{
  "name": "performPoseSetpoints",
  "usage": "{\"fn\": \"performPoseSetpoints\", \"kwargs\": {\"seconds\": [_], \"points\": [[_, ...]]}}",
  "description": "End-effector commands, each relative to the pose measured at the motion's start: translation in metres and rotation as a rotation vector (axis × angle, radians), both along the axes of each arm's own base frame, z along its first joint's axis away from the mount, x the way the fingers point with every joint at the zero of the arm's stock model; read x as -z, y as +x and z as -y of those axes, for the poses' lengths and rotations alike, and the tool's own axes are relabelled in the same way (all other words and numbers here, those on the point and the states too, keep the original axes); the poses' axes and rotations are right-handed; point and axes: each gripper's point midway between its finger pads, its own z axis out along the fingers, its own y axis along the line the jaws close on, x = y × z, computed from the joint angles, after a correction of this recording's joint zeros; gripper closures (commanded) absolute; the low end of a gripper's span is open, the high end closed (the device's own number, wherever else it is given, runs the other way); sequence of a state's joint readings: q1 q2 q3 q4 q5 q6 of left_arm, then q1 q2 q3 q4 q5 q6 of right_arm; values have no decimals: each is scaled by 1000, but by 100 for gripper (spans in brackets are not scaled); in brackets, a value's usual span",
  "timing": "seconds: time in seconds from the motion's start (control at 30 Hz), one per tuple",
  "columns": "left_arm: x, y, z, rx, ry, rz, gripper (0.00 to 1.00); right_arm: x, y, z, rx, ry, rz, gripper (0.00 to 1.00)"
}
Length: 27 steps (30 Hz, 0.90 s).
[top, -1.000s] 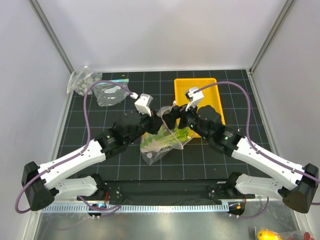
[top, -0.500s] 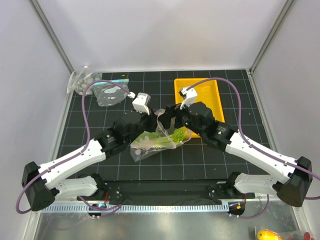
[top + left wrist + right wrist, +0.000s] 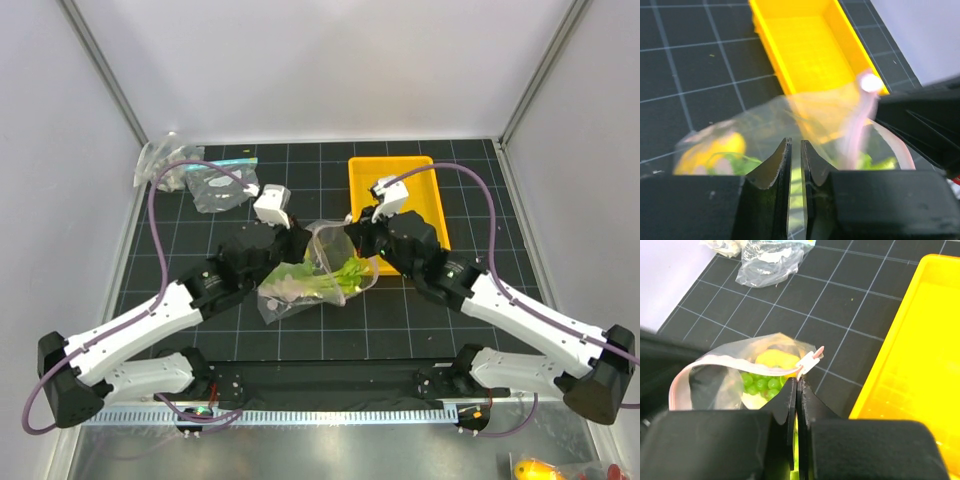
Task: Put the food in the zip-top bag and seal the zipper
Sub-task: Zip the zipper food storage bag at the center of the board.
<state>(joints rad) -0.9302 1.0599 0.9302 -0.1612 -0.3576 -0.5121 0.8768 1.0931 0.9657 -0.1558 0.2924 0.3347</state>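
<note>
Right gripper pinches zip-top bag [image 3: 312, 280].

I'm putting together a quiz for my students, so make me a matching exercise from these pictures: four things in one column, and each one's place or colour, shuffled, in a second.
1 tray
2 lemon
3 zipper
4 blue-zip bag

A near the mat's far left corner
B pink
C inside the dotted bag
D far edge, right of centre

Pairs: 1-D, 2-C, 3-B, 4-A
</note>
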Motion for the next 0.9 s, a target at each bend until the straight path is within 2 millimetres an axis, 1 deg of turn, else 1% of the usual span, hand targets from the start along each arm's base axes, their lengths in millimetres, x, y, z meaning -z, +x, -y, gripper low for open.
{"fn": "performPoseSetpoints", "kwargs": {"seconds": [0.0, 0.07, 0.1, 0.13, 0.17, 0.2, 0.23, 0.27, 0.3, 0.33, 0.37, 0.4, 0.43, 0.47, 0.5, 0.53, 0.57, 0.6, 0.63, 0.67, 0.7, 0.73, 0.77, 0.83, 0.87], "points": [[-35, 9, -34, -150, -8, 64, 84, -42, -6, 9, -26, 61, 160, 99], [-35, 13, -47, -205, -2, 65, 83, -48, -9, 15, -31, 59, 204, 99], [-33, 13, -58, -250, 20, 47, 83, -58, -13, 21, -34, 64, 245, 99], [-33, 18, -70, -298, 29, 34, 83, -57, -15, 23, -39, 58, 251, 99], [-31, 20, -76, -327, 36, 19, 83, -61, -18, 24, -49, 63, 264, 99], [-26, 23, -83, -364, 63, 9, 84, -71, -22, 27, -61, 85, 298, 99], [-26, 24, -85, -374, 60, 11, 83, -72, -25, 26, -83, 84, 313, 99], [-27, 26, -83, -368, 50, 15, 83, -75, -29, 24, -108, 88, 325, 99], [-33, 28, -72, -327, 16, 37, 82, -78, -36, 17, -167, 99, 337, 99], [-29, 28, -66, -298, 13, 38, 81, -78, -40, 14, -198, 98, 345, 99], [-30, 28, -60, -269, 2, 48, 79, -79, -43, 10, -230, 93, 358, 99], [-39, 28, -48, -205, -20, 78, 74, -80, -52, 2, -302, 96, 370, 99], [-42, 26, -42, -164, -23, 94, 71, -80, -57, -3, -346, 96, 375, 99], [-47, 24, -36, -121, -33, 115, 58, -78, -61, -7, -381, 89, 382, 99], [-55, 20, -29, -70, -51, 145, 51, -78, -67, -12, -429, 90, 388, 99], [-54, 14, -22, -2, -48, 156, 46, -79, -70, -13, -447, 88, 393, 99], [-58, 7, -18, 45, -59, 176, 36, -79, -71, -15, -459, 85, 397, 99], [-67, 2, -15, 86, -85, 218, 31, -79, -73, -15, -472, 85, 400, 99], [-57, -4, -12, 135, -63, 230, 27, -80, -77, -16, -493, 88, 405, 99], [-72, -10, -16, 144, -107, 291, 23, -84, -81, -14, -499, 95, 418, 99], [-63, -13, -17, 156, -99, 304, 22, -86, -84, -13, -511, 98, 426, 99], [-63, -16, -19, 175, -89, 337, 21, -86, -88, -14, -534, 101, 431, 99], [-70, -23, -22, 188, -106, 373, 21, -91, -93, -11, -541, 113, 444, 99], [-68, -30, -19, 237, -118, 437, 21, -94, -99, -10, -567, 125, 454, 99], [-70, -41, -11, 321, -121, 479, 20, -95, -107, -12, -609, 136, 460, 99]]}}
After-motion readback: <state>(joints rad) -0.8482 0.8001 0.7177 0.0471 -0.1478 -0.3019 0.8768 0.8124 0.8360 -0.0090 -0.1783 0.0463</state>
